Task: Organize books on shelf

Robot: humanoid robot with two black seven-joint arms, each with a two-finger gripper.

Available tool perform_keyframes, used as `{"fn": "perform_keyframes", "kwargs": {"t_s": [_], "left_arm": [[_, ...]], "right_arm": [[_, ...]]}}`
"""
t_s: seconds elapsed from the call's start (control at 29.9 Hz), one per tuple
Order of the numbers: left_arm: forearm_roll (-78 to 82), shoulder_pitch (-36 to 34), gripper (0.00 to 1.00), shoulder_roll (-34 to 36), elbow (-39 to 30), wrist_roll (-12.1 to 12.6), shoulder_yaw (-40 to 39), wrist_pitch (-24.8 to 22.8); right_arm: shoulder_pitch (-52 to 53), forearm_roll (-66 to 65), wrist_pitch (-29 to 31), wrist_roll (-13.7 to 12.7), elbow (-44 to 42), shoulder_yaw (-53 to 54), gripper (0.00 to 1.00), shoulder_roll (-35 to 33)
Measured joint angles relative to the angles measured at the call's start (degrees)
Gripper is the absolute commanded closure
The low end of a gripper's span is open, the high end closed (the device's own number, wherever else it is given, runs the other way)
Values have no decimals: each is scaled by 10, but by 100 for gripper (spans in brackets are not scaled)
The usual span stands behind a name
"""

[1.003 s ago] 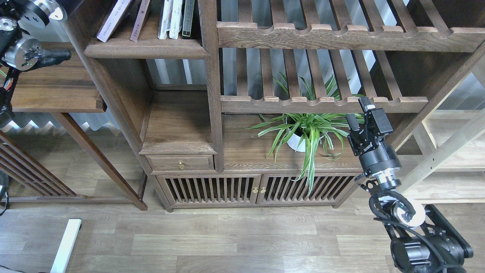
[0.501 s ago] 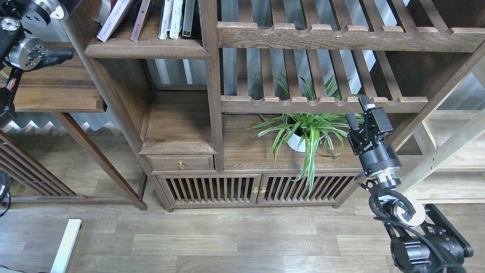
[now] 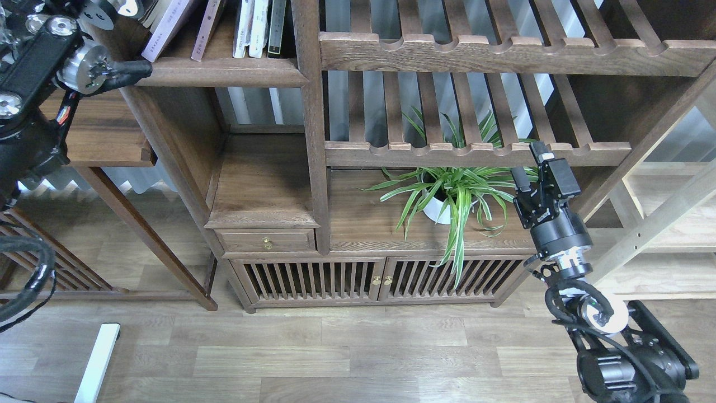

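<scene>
Books (image 3: 246, 28) lean on shelf (image 3: 224, 71), unsorted; left end effector (image 3: 131, 70) out of view, state indiscernible; right end effector (image 3: 531, 168) narrowly parted, empty, idle.

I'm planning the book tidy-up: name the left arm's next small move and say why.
Probably ease the left arm up and right toward the leaning books: they tilt right on the shelf, and its claw sits out of view near them, so its state cannot be read.

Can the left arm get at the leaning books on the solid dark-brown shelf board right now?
Probably yes: the left arm's wrist is at the solid dark-brown shelf board's left end, near the leaning books, with nothing visibly between them.
</scene>
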Motion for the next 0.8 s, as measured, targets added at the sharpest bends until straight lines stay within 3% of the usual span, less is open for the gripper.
{"fn": "perform_keyframes", "kwargs": {"t_s": [0.23, 0.5, 0.6, 0.8], "left_arm": [[-79, 2, 44, 6, -9, -20, -5, 1], [-225, 16, 18, 12, -17, -95, -15, 0], [-255, 26, 5, 27, -40, -106, -15, -5], [-319, 59, 1, 42, -101, -128, -21, -50]], "right_arm": [[1, 0, 0, 0, -1, -2, 12, 1], [-1, -1, 0, 0, -3, -10, 12, 2], [-4, -1, 0, 0, -4, -16, 12, 3], [-12, -1, 0, -1, -2, -24, 11, 4]]}}
